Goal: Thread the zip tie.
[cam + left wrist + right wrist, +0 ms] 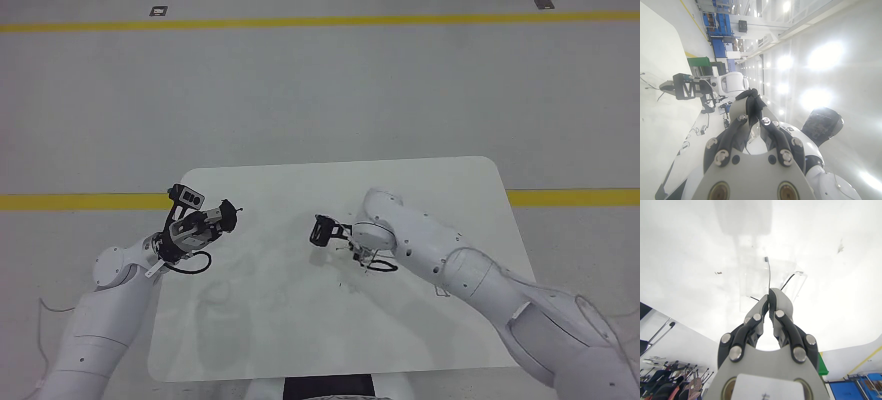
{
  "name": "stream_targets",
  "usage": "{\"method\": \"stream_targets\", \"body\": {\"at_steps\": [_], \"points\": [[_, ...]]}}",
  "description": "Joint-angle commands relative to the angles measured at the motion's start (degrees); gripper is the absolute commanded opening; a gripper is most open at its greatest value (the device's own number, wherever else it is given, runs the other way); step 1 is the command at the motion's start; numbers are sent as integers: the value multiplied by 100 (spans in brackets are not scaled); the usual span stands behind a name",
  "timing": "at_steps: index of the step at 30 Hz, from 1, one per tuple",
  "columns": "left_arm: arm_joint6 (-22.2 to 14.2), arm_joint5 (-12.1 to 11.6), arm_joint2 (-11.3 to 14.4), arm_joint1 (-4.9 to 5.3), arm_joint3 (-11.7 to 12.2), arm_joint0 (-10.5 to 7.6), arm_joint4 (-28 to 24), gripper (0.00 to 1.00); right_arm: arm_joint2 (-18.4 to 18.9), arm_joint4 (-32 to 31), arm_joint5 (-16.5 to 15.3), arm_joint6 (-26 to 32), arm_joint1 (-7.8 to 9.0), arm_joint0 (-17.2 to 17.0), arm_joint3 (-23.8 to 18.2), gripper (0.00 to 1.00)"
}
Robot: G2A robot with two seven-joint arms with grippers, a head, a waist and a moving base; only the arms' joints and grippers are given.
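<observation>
Black zip tie [770, 275] sits pinched in the closed fingers of my right gripper [769, 294], head poking out above a clear stand [753, 281] on the white table [420, 200]. My left gripper [752, 95], well apart, is closed too, with something dark at its tips I cannot identify. Gripped so narrowly, the tie may twist or slip while aiming. Yellow floor lines [300, 22] run beyond.

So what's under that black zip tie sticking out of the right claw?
A clear plastic stand on the white table shows beneath the zip tie; a second black strand crosses it. The tie's lower end is hidden between the right claw's pads.
</observation>
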Motion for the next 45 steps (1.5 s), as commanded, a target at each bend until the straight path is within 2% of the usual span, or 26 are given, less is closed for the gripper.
{"method": "stream_targets", "body": {"at_steps": [1,5,10,13,19,22,26,42,45], "points": [[0,0,0,0,0,0,0,0,207,62,-28,-89,97,-102,-159,0],[0,0,0,0,0,0,0,0,700,159,-67,-387,328,-411,-517,0],[0,0,0,0,0,0,0,0,1148,311,-67,-634,571,-765,-918,0],[0,0,0,0,0,0,0,0,1476,569,-67,-1003,716,-1000,-1161,0],[0,0,0,0,0,0,0,0,2196,1627,-67,-2152,998,-1569,-1491,0],[0,0,0,0,0,0,0,0,2399,2285,-67,-2709,1111,-1819,-1578,0],[0,0,0,0,0,0,0,0,2316,3010,-67,-3040,1213,-1926,-1734,0],[40,8,7,-2,-6,3,7,0,2276,3041,-67,-3040,1227,-1908,-1754,0],[300,-29,126,-25,-117,72,169,0,2328,3008,64,-3509,1204,-2011,-1823,0]]}}
